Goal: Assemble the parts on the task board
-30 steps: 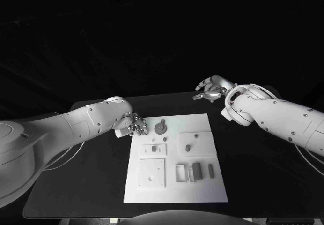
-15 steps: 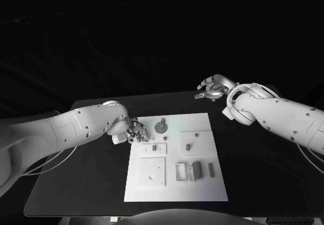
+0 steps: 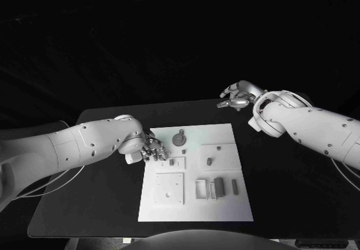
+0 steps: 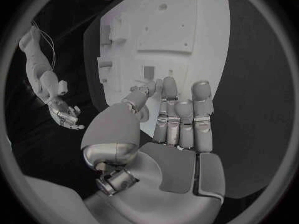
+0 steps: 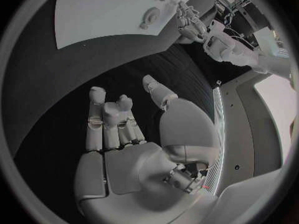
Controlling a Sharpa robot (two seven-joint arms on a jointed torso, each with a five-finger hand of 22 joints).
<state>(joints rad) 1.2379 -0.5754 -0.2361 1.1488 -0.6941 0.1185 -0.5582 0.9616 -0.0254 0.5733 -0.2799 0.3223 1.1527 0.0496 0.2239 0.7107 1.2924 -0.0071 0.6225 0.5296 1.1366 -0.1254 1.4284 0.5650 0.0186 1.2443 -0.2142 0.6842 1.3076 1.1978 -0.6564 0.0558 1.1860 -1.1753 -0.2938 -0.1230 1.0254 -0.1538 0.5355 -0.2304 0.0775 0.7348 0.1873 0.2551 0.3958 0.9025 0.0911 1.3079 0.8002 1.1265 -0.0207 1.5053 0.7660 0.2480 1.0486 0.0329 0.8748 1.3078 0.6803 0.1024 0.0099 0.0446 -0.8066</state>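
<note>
Centrally on the black surface (image 3: 105, 208) lies the task board (image 3: 196, 205), long axis twelve to six, its small parts (image 3: 219, 187) scattered on top; left hand (image 3: 151, 150) (fingers closed on a small part) hovers at its ten o'clock edge, nearer than the empty right hand (image 3: 237, 97), beyond at one o'clock

Your right hand (image 5: 124, 129) hangs empty over black table (image 5: 56, 119), fingers apart. Task board (image 5: 106, 10) sits at 11 o'clock, left hand (image 5: 190, 22) at its edge.
</note>
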